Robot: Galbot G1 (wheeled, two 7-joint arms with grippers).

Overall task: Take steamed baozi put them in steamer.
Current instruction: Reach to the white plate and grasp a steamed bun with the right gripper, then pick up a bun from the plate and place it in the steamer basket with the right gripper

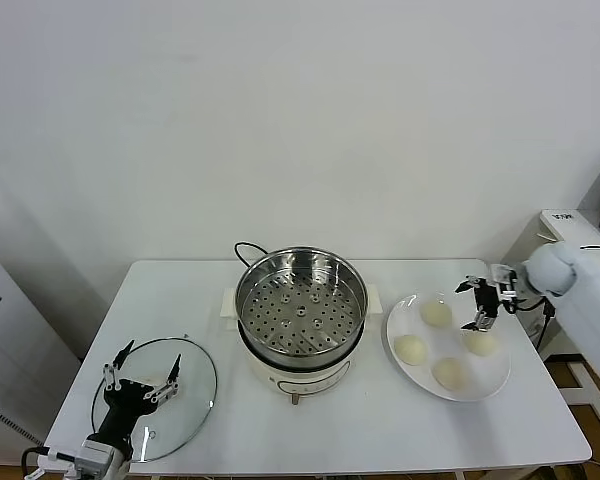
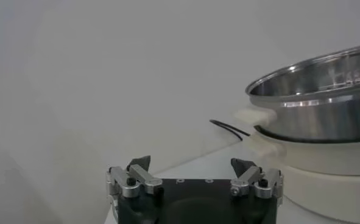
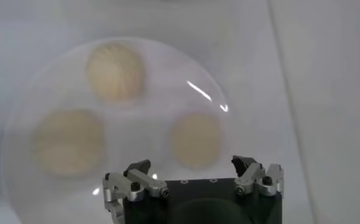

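The steamer is a shiny steel pot with a perforated bottom on a white base, at the table's middle, and it is empty. Four cream-white baozi lie on a white plate to its right. My right gripper is open and empty above the plate's far right, beside the bun at the back right. Its wrist view shows the gripper over three baozi. My left gripper is open and empty at the front left.
A round glass lid lies flat on the table under my left gripper. A black cord runs behind the steamer. The left wrist view shows the gripper, the steamer's rim and the cord. White equipment stands off the table's right edge.
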